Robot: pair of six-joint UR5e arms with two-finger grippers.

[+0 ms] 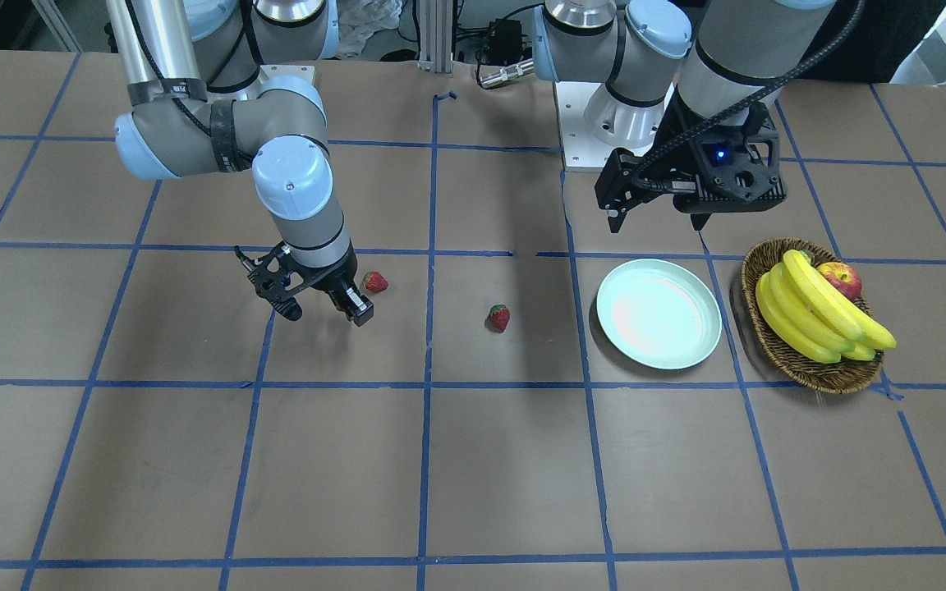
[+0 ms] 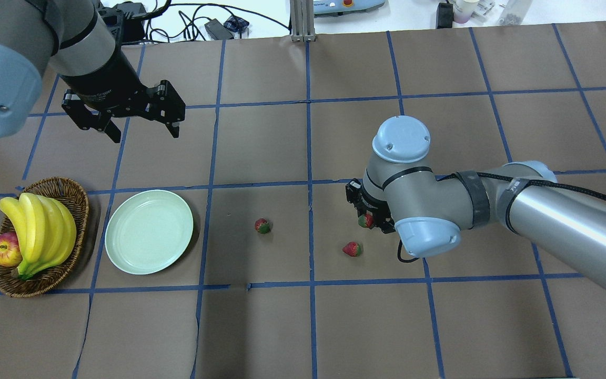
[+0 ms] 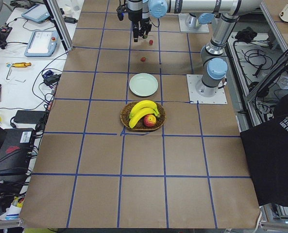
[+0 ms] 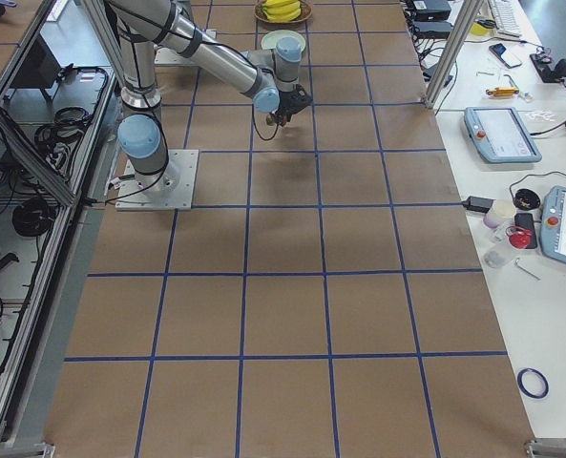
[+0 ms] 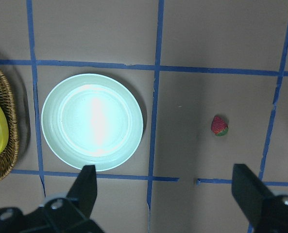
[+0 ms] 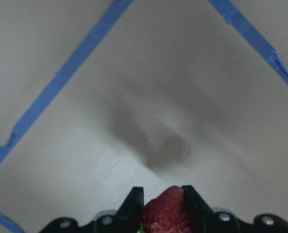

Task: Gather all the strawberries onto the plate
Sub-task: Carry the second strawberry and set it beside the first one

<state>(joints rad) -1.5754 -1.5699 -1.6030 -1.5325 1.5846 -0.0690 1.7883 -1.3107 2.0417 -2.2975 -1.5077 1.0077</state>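
My right gripper (image 2: 367, 221) is shut on one strawberry (image 6: 165, 213) and holds it a little above the table, with its shadow on the paper below. A second strawberry (image 2: 353, 249) lies on the table just beside that gripper. The third strawberry (image 2: 263, 226) lies nearer the middle and also shows in the left wrist view (image 5: 219, 125). The pale mint-green plate (image 2: 149, 231) sits empty to the left, right of the basket. My left gripper (image 2: 144, 134) hangs open and empty in the air beyond the plate.
A brown wicker basket (image 2: 69, 190) with bananas (image 2: 40, 226) and a red apple (image 2: 4, 248) stands at the plate's left. Blue tape lines grid the brown table. Operators' benches with tablets and cables run along the table's far side.
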